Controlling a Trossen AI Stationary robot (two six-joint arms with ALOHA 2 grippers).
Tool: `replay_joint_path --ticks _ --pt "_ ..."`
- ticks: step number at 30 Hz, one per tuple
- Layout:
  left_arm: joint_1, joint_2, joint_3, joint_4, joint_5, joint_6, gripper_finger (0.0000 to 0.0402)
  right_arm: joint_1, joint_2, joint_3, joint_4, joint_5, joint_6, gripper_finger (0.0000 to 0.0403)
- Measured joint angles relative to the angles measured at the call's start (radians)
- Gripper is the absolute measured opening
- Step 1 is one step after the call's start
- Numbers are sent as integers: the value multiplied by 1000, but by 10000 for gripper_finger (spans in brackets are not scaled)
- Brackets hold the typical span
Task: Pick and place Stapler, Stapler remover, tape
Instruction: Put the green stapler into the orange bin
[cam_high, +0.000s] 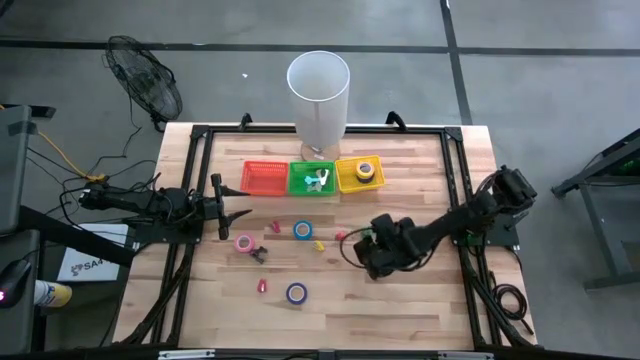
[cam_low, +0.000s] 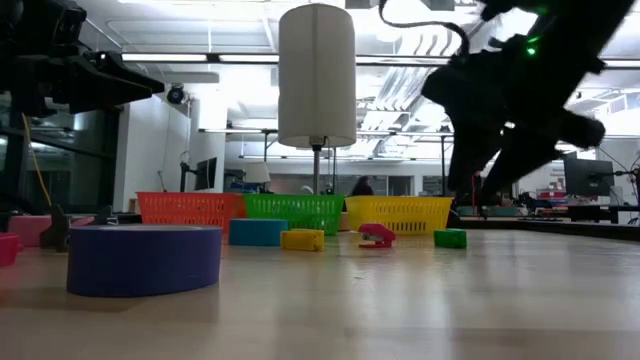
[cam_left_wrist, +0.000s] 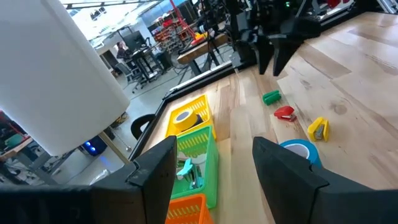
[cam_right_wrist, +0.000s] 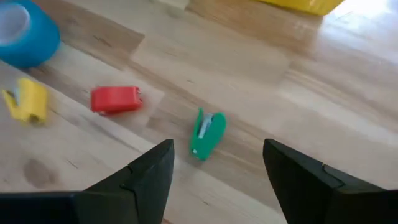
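Small ring-shaped rolls of tape with hollow centres lie scattered on the wooden desk (cam_high: 420, 300): a pink roll (cam_high: 244, 242) near the left gripper, a light-blue roll (cam_high: 302, 230) mid-desk, and a dark-blue or purple roll (cam_high: 296, 293) nearer the front edge (it looms large and purple in the low view (cam_low: 145, 259)). Another roll, yellow-orange, sits inside the yellow plastic basket (cam_high: 345, 178), the rightmost of three in a row behind a red-orange plastic basket (cam_high: 264, 178) and a green plastic basket (cam_high: 313, 180). Just behind the green basket stands a tall white cylinder (cam_high: 319, 95).

Small stapler-like pieces lie between the tape rolls: a little yellow piece (cam_right_wrist: 26, 99), a red piece (cam_right_wrist: 115, 99) and a green piece (cam_right_wrist: 206, 133), all lying flat and apart from one another.

The right gripper (cam_right_wrist: 217, 168) hangs just above the desk right of centre, its fingers (cam_right_wrist: 149, 177) spread wide with the green piece lying on the wood just ahead of the gap; nothing is clamped or touched. The left gripper (cam_high: 238, 207) sits over the desk's left part, near the pink roll, its fingers (cam_left_wrist: 155, 171) apart too and empty, pointing toward the basket row.
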Motion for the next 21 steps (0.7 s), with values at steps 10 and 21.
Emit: replay_joint_path --ticks 10,21 --pt "0 0 0 -5 1 0 207 -2 0 -124 312 47 37 229" --pt "0 0 1 -8 1 0 207 -89 0 -121 305 -114 -31 196"
